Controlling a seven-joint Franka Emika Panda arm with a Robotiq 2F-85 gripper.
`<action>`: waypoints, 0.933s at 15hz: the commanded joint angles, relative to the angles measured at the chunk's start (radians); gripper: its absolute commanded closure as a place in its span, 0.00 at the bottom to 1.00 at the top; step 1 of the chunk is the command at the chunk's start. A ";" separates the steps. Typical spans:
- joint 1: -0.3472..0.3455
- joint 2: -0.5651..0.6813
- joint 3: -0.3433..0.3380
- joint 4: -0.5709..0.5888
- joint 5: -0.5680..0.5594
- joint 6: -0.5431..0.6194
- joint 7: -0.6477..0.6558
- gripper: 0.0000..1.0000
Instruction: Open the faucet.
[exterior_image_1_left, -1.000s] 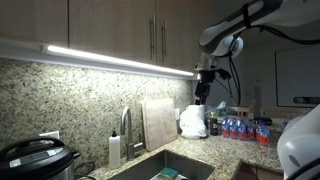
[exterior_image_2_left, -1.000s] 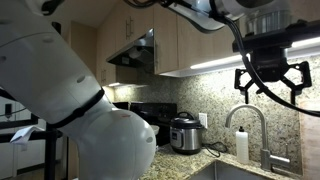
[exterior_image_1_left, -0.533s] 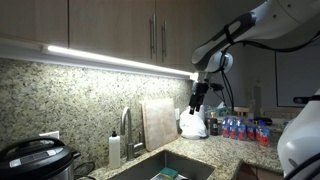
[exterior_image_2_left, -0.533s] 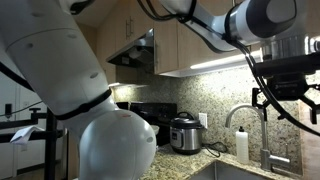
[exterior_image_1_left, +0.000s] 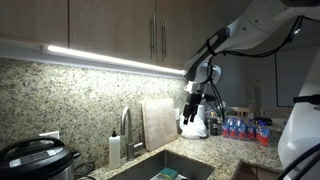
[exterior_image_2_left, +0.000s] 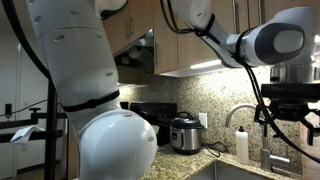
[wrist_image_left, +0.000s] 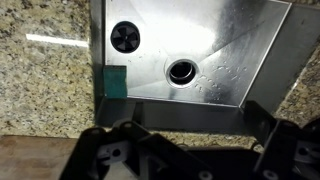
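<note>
Speckled granite (exterior_image_1_left: 60, 85) lines the kitchen wall under a strip light (exterior_image_1_left: 110, 58), with a steel sink (exterior_image_1_left: 190, 163) at lower centre in an exterior view. At the back of that sink, left of centre, the faucet (exterior_image_1_left: 126, 122) rises with its arched spout. A white soap bottle (exterior_image_1_left: 114, 150) stands just beside it on the left and a pale cutting board (exterior_image_1_left: 157, 122) leans on the right.

My claw (exterior_image_1_left: 190, 114) hangs in the air right of centre, past the board's far edge and well apart from the faucet. In an exterior view, the claw (exterior_image_2_left: 290, 125) sits at the right edge, above and beyond the faucet (exterior_image_2_left: 247, 107).

The jaws stand wide apart, gripping nothing and touching nothing. The wrist view shows them along the bottom edge, looking straight down on the drain (wrist_image_left: 183, 70) and a green sponge (wrist_image_left: 115, 82).

By my judgement the work is barely begun. To do this step well I should cross toward the faucet's base and drop low. I would then bring one finger against the side lever rather than the spout and push gently along its swing. The lever is plain to see near the faucet's base in an exterior view.
</note>
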 joint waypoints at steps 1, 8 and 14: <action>-0.046 0.013 0.045 0.005 0.020 -0.004 -0.013 0.00; -0.008 0.203 0.027 0.101 0.167 0.021 -0.101 0.00; -0.077 0.468 0.150 0.243 0.362 0.144 -0.175 0.00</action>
